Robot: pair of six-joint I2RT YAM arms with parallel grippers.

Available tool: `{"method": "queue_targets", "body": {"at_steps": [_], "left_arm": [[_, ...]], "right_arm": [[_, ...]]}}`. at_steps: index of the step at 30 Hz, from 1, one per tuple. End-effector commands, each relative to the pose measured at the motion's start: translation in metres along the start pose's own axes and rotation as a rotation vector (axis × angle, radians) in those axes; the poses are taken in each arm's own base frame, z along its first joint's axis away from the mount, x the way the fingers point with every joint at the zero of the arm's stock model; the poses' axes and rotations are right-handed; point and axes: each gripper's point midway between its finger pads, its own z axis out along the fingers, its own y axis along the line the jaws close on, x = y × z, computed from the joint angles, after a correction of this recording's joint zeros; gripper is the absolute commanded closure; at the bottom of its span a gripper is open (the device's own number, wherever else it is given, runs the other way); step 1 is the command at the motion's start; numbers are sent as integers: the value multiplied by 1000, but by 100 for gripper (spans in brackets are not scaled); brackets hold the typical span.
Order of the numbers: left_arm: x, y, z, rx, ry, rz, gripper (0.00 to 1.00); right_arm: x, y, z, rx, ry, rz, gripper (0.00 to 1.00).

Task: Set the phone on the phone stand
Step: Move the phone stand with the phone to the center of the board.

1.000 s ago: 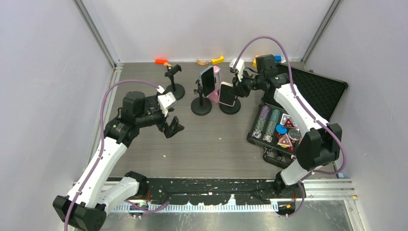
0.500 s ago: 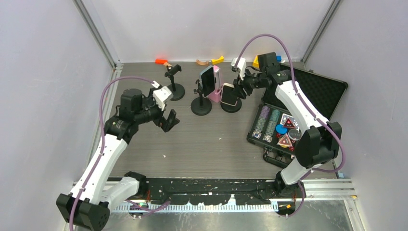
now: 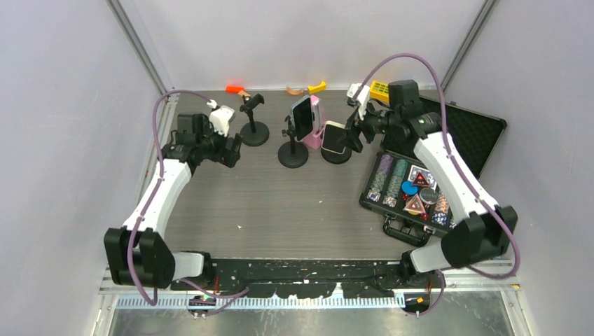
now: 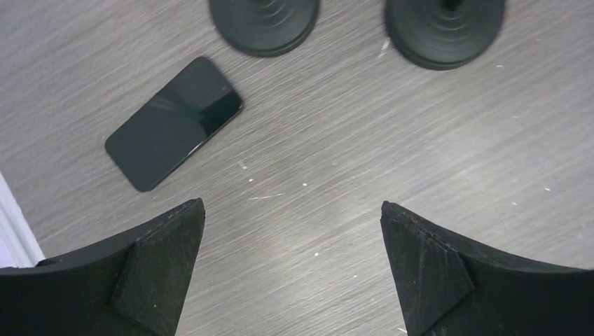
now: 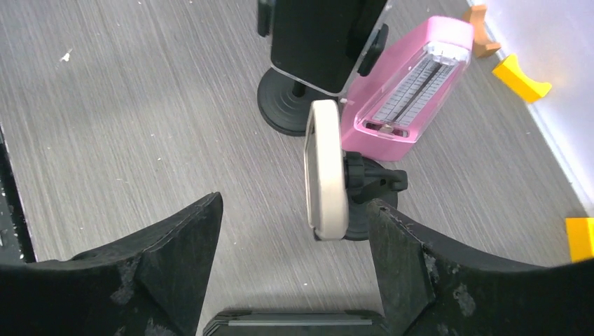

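Note:
A cream phone (image 5: 326, 168) sits clamped on its black phone stand (image 3: 336, 155), seen edge-on in the right wrist view. My right gripper (image 5: 294, 201) is open just to the right of it, touching nothing; from above the right gripper (image 3: 352, 133) stands beside the cream phone (image 3: 333, 136). A dark phone (image 3: 302, 117) sits on the middle stand (image 3: 293, 155). A third stand (image 3: 253, 120) is empty. A black phone (image 4: 175, 122) lies flat on the table ahead and left of my open left gripper (image 4: 291, 204). From above, the left gripper (image 3: 231, 150) hovers left of the empty stand.
A pink metronome (image 5: 406, 91) stands behind the cream phone. An open black case (image 3: 459, 129) with poker chips (image 3: 410, 183) lies at the right. Small orange and yellow blocks (image 3: 316, 87) line the back wall. Two stand bases (image 4: 445, 28) show ahead of the left gripper.
My right gripper opened and let go of the cream phone, which stays on its stand, and drew back slightly. The left arm swung back and left toward the empty stand.

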Motion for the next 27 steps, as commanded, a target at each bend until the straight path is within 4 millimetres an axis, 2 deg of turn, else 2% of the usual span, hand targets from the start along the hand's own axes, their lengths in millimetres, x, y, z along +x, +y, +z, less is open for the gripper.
{"method": "queue_targets", "body": {"at_steps": [1,4,8,15,19,23,27], "left_arm": [[-34,32,11,-63,-137,13,0],[-60,35,27,-50,-278,25,0],[-104,37,36,-17,-460,41,0],[-147,30,50,112,-506,-29,1],[-156,25,67,132,-501,-53,13],[-155,21,83,130,-478,-70,24],[-148,21,95,107,-451,-80,28]], "right_arm": [[-36,14,-30,70,-145,-35,19],[-45,25,-45,93,-185,-12,19],[-45,40,-56,94,-206,33,19],[-37,59,-71,126,-225,64,19],[-32,61,-73,141,-222,77,19],[-29,62,-75,154,-216,83,19],[-28,64,-77,160,-216,82,19]]}}
